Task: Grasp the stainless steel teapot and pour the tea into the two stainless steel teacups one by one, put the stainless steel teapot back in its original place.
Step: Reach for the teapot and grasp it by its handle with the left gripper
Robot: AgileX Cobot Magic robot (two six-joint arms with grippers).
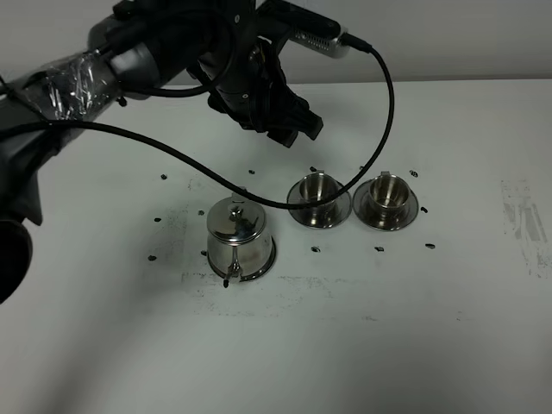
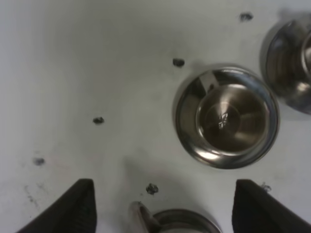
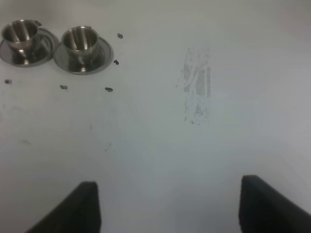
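Observation:
The stainless steel teapot (image 1: 240,243) stands upright on the white table, left of the two stainless steel teacups. The left cup (image 1: 319,197) and right cup (image 1: 386,198) each sit on a saucer. My left gripper (image 1: 295,131) is open and empty, hovering above the table behind the teapot and the left cup. In the left wrist view its fingers (image 2: 80,206) frame the teapot's top edge (image 2: 187,219), with the left cup beyond them. My right gripper (image 3: 170,208) is open and empty, far right of both cups (image 3: 80,42). The pot's base is visible. I cannot make out tea.
A black cable (image 1: 384,112) from the left arm loops over the table, crossing in front of the left cup and above the teapot. Several small dark marks (image 1: 164,178) dot the table around the set. A scuffed patch (image 1: 522,216) lies at the far right.

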